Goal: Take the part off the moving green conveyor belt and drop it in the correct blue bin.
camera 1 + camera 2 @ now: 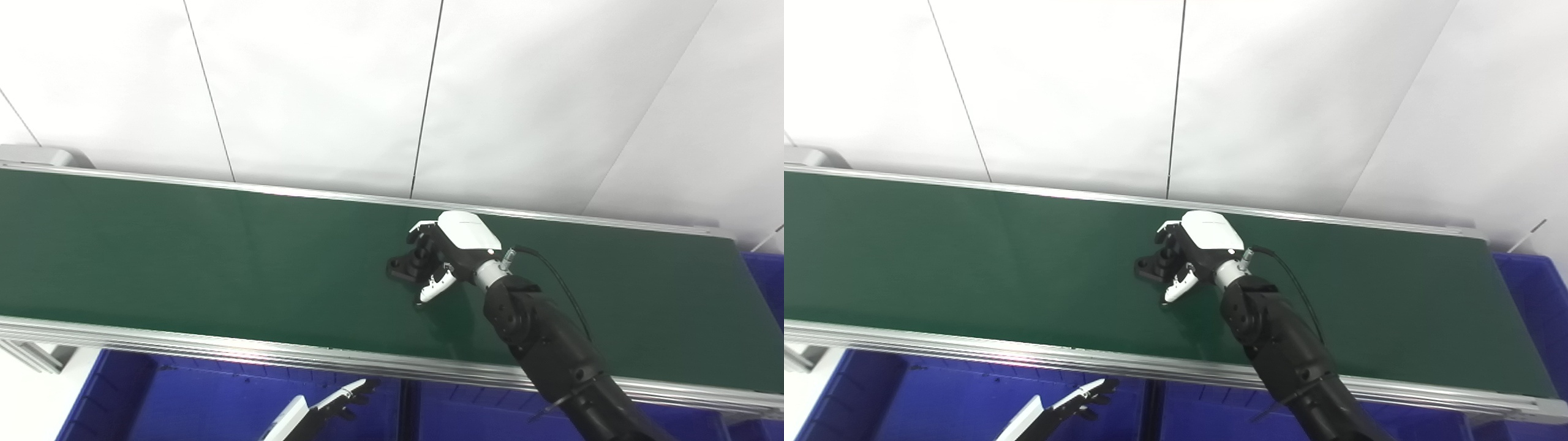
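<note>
Two hands are in view, and only one of them is working. Your right hand [450, 254] reaches out from the lower right, across the near rail and over the middle of the green conveyor belt [184, 257]. It sits palm down, its white back toward the cameras, with the fingers [422, 231] curled down on the far side and the thumb [436, 288] pointing down on the near side. Between them lies the part [405, 264], a small black piece resting flat on the belt, with its left end sticking out past the fingers. The fingers and thumb bracket the part, but you cannot tell from these views whether they already press on it or only cage it. Judging by that posture, the hand is placed so the part is trapped between fingers and thumb for closing and lifting.

Your left hand [334, 407] waits low at the bottom edge, below the belt's near rail, with fingers spread and holding nothing. It hangs over a blue bin [202, 398] under the belt's near side. A second blue bin [465, 416] sits just to the right of that one, and another blue bin [765, 288] shows at the belt's right end. Nothing visible marks which bin suits this part. A white panelled wall [367, 92] fills the background.
</note>
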